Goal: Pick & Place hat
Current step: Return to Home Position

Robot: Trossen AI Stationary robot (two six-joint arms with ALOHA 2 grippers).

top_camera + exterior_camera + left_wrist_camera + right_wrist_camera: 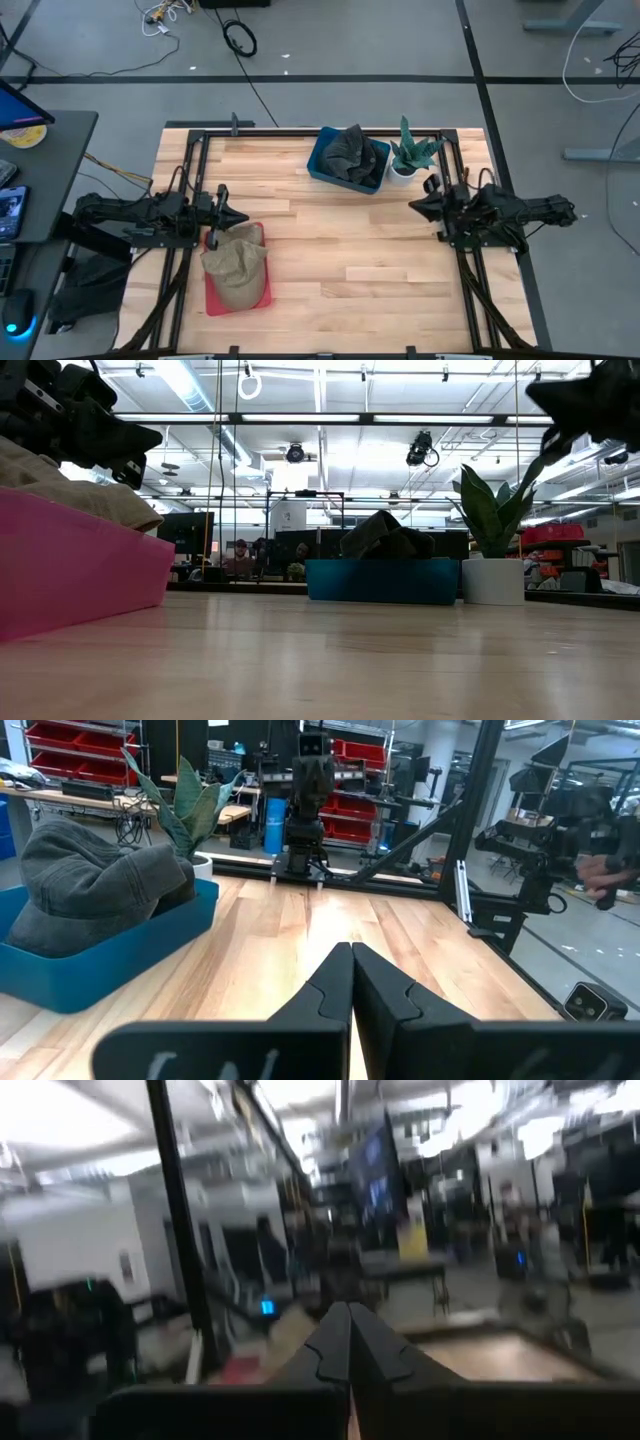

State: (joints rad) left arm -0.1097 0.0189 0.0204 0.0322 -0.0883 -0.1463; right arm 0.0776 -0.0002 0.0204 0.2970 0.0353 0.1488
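Note:
A tan hat (pixel 237 264) lies in a red tray (pixel 216 297) at the table's near left; in the low view the tan hat (pixel 55 480) rests on the tray's pink wall (pixel 80 565). A dark grey hat (pixel 351 155) sits in a blue bin (pixel 322 165) at the far middle, also in the left wrist view (pixel 90 880). My left gripper (pixel 240 217) is shut, raised just beyond the tan hat's far edge. My right gripper (pixel 414 206) is shut, raised at the table's right side near the plant.
A potted plant (pixel 408 155) in a white pot stands right of the blue bin (pixel 380 580), close to my right gripper. Black frame rails (pixel 190 190) run along both sides of the table. Bare wood (pixel 350 260) spreads across the middle and near side.

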